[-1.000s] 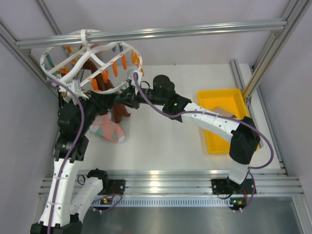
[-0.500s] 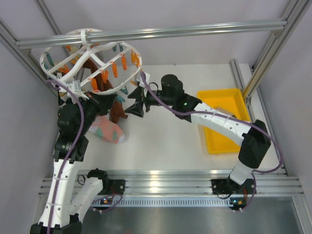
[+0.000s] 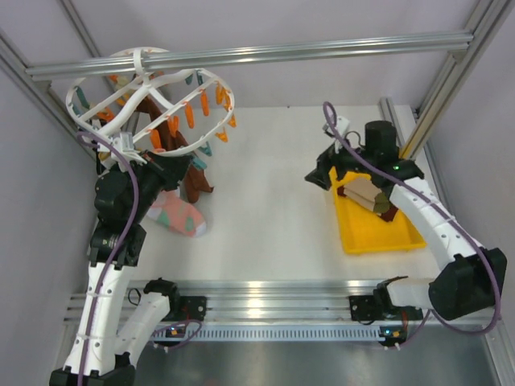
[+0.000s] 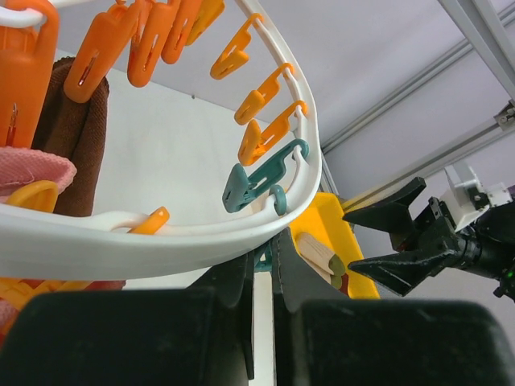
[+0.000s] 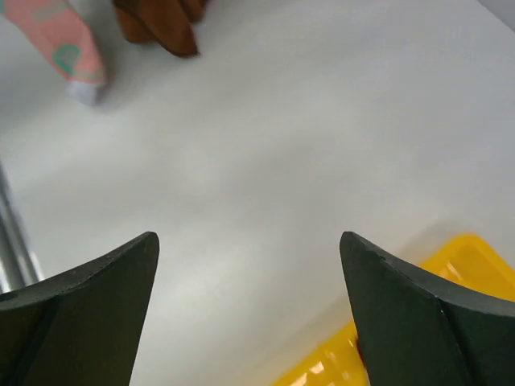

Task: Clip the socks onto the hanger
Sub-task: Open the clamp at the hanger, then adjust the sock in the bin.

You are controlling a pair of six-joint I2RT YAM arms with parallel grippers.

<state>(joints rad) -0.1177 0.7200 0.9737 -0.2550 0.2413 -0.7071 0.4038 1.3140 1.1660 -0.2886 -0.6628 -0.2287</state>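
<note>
Counter (image 3: 273, 209): white, carries everything. The hanger (image 4: 121, 253) is seen at the upper left of the top view, with a maroon sock (image 3: 195, 181) and a pink patched sock (image 3: 179, 213) below it, apparently clipped. A yellow tray (image 3: 354, 237) at right of centre holds the remaining socks (image 3: 372, 197). The left hand (image 4: 261, 277) is pressed together just under the hanger rim. The right hand (image 3: 323, 170) is spread wide at the tray's upper left edge.

Step judged: fetching the next sock. One cuff is to be pinched alone, then raised to a free clip.
</note>
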